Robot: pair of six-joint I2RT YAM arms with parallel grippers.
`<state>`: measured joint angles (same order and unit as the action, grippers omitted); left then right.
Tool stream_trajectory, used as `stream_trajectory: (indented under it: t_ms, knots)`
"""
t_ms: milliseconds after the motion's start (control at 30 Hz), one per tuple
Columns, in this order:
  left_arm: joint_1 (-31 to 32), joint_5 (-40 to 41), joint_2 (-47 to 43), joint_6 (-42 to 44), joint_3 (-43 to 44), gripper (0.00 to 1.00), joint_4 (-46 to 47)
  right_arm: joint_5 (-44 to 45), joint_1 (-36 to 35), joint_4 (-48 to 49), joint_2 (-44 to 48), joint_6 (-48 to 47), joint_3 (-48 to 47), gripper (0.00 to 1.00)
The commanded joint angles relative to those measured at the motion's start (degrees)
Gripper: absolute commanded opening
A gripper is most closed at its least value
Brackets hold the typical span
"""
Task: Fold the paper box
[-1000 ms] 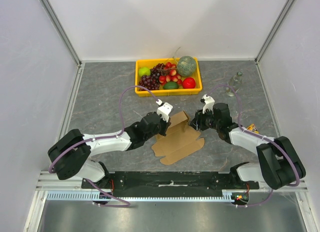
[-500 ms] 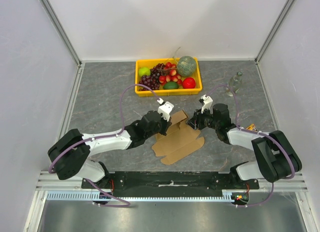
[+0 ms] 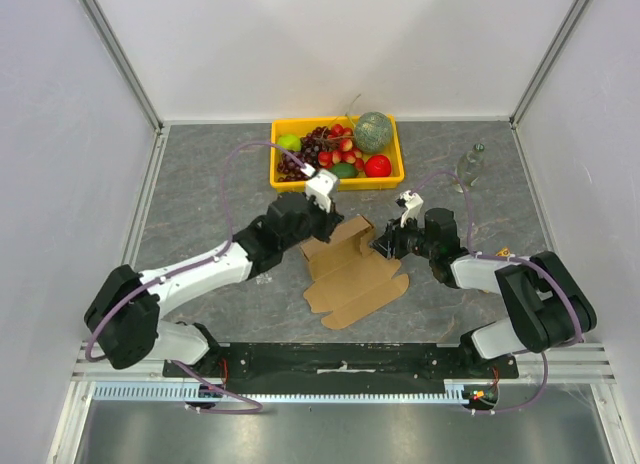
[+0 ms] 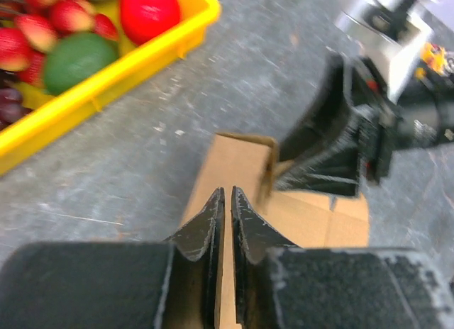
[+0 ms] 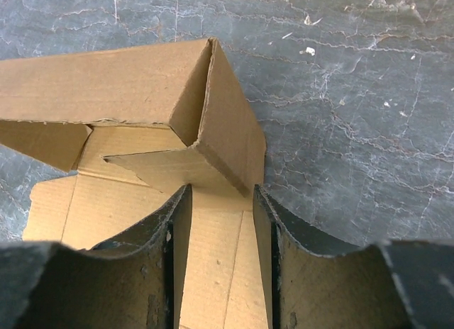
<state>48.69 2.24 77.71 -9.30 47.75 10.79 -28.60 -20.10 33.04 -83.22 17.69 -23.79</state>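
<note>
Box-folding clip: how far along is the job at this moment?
Done: one corner wall of the paper box stands up, its tab folded in. In hand: the right tool straddles that corner, jaws apart; the left tool hovers nearby, nearly closed, empty. Left: the remaining panels lie flat on the table, unfolded.

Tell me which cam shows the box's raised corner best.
Right wrist: the paper box fills the frame, with its upright corner and fold lines sharp. Top external shows the whole sheet, but small. Left wrist catches only the raised flap edge-on, soft, beyond the left fingers.
</note>
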Motion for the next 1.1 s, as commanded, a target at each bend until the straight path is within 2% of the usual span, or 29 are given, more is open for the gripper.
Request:
stream_trajectory:
  t_ms: [0, 367, 500, 767, 1067]
  knots:
    - [-8.42, -7.23, 2.6, -1.42, 4.28, 0.14, 1.25, -1.11, -0.12, 5.19, -0.72, -1.43, -0.03, 0.47]
    - [-11.86, -12.43, 29.23, -0.11, 24.48, 0.14, -8.31, -2.43, -0.12, 6.6, -1.33, -2.31, -0.64, 0.47]
    - [-12.04, -13.75, 35.3, 0.42, 30.03, 0.11, -13.15, -2.6, -0.12, 7.48, -1.94, -2.84, -0.73, 0.46]
    - [-11.95, -18.58, 37.78, 0.6, 29.69, 0.07, -13.69, -3.48, -0.29, 11.87, -5.54, -3.37, -1.43, 0.46]
    - [-11.95, -29.57, 37.51, -0.02, 24.94, 0.03, -8.15, -3.83, -1.35, 20.04, -9.94, -3.19, -0.47, 0.47]
